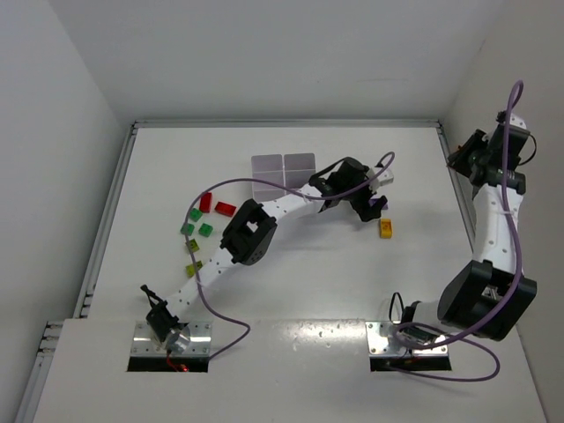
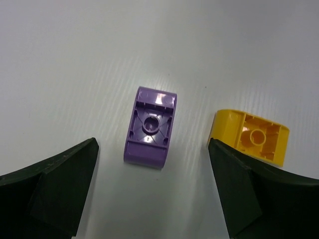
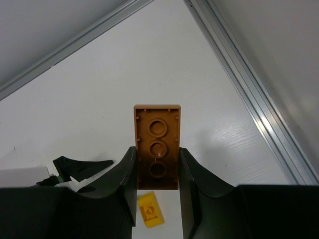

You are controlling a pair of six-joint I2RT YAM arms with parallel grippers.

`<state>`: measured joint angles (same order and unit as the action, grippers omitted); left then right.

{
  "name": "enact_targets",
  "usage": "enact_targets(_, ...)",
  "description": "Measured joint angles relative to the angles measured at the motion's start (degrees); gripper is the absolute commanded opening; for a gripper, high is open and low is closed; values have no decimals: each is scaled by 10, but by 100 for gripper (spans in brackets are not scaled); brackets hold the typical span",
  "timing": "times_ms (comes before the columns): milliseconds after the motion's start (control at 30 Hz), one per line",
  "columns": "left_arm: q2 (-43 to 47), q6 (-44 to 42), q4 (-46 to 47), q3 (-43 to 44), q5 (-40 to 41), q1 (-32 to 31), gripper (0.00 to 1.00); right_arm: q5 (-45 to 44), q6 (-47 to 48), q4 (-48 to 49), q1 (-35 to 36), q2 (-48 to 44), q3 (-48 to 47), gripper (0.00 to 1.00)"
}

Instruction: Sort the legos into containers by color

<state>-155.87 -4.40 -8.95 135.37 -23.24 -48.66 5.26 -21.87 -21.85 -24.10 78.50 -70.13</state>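
A purple lego (image 2: 149, 127) lies upside down on the table, its near end between the fingertips of my open left gripper (image 2: 153, 144), which touches nothing. A yellow lego (image 2: 251, 137) lies just right of the right finger. From above, the left gripper (image 1: 366, 201) hovers over the purple lego (image 1: 381, 203), with the yellow lego (image 1: 386, 228) beside it. My right gripper (image 3: 157, 149) is shut on an orange-brown lego (image 3: 157, 142), held high at the table's right edge (image 1: 460, 160). The containers tray (image 1: 269, 167) lies behind the left arm, partly hidden.
Red legos (image 1: 205, 201) and green and lime ones (image 1: 196, 230) lie scattered left of the left arm. An aluminium rail (image 3: 249, 99) borders the table on the right. In the right wrist view the yellow lego (image 3: 150, 209) lies on the table far below the held one.
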Motion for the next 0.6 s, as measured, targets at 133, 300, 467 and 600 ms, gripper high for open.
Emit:
enact_targets(133, -14, 15, 12, 23, -1, 3, 99, 6, -6, -6, -12, -2, 2, 0)
enact_targets(300, -23, 19, 17, 42, -5, 3, 95, 12, -12, -10, -21, -2, 2, 0)
enact_targets(467, -28, 13, 4, 58, 1, 0, 91, 14, -13, -14, -30, 0, 1, 0)
enact_targets(600, -28, 9, -13, 66, 11, 0, 79, 14, -16, -18, -37, 3, -1, 0)
